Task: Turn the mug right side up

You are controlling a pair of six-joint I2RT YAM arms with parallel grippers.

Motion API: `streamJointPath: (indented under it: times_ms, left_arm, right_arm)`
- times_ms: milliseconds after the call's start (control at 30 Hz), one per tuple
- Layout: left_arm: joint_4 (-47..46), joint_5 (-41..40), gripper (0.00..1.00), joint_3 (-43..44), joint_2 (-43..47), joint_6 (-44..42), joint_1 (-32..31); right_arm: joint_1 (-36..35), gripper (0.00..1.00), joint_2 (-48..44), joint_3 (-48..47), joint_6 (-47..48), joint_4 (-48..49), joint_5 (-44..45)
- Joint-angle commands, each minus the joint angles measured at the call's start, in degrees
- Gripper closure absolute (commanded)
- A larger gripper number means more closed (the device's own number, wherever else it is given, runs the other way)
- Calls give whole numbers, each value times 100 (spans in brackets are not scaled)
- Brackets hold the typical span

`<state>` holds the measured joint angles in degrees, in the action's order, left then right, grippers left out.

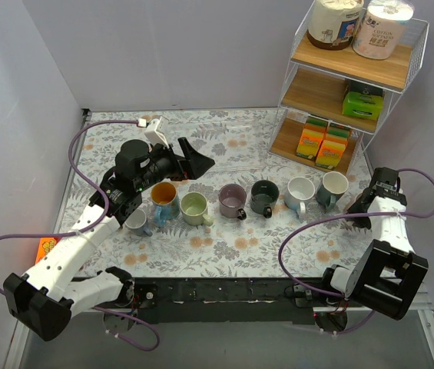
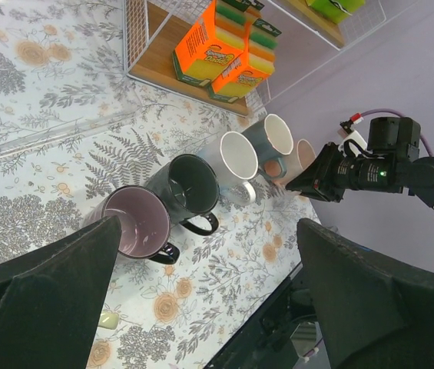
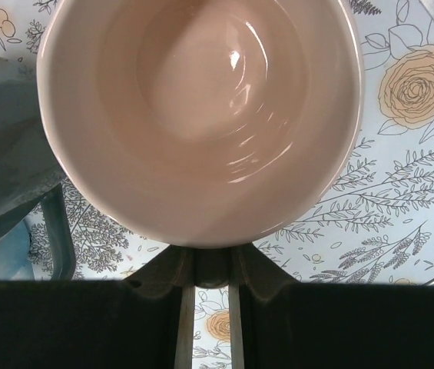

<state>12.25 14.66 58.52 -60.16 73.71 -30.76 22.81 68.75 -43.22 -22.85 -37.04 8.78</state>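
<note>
- Mug of pale pink colour, the pink mug [image 3: 201, 115], is at the right end of the row, just beside the grey-blue mug [image 1: 332, 187] and near the right edge of the worktop [image 1: 240, 246].
- Its opening faces the right wrist camera, and the inside is smooth and shiny. In the left wrist view the mouth points more or less upward.
- The right gripper [image 3: 210, 265] has its fingers almost closed on a narrow part at the near edge of this mug (handle or wall, I cannot tell which).
- I cannot tell if the mug's bottom touches the worktop or is lifted a little.
- The left gripper [image 1: 193, 161] hangs above the left half of the worktop, with its fingers spread wide and holding nothing. It is well apart from the pink mug.
- The other mugs stand mouth up in one line: white mug [image 1: 299, 192], dark mug [image 1: 263, 196], purple mug [image 1: 232, 200], green mug [image 1: 193, 207], and a blue mug with orange inside [image 1: 163, 201].
- A small pale mug [image 1: 136, 221] is partly under the left arm.
- The wire rack [image 1: 332, 92] stands at the far right corner, with orange packs [image 1: 320, 142] on its lowest shelf.
</note>
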Motion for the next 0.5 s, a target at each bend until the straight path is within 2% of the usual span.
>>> streamJointPath:
  times_ms: [0, 33, 100, 133, 233, 400, 433, 467]
  left_arm:
    - [49, 73, 2, 107, 101, 12, -9]
    - [49, 73, 2, 115, 101, 12, -9]
    - [41, 46, 2, 107, 110, 3, 0]
    - [49, 55, 2, 115, 110, -6, -9]
    - [41, 55, 2, 116, 101, -15, 0]
    - [102, 160, 2, 186, 40, -58, 0]
    - [146, 195, 2, 221, -56, -67, 0]
    - [355, 213, 2, 282, -135, -94, -9]
  right_arm:
    - [22, 90, 33, -160, 176, 355, -42]
    - [22, 82, 42, -195, 211, 329, -77]
    - [13, 72, -10, -213, 246, 337, -104]
    - [13, 63, -37, -222, 255, 346, -165]
    - [13, 50, -178, -266, 290, 329, -341]
    - [13, 36, -380, -625, 290, 22, -491]
    - [13, 18, -423, -704, 281, -162, -534]
    - [13, 12, -511, -818, 290, -294, -543]
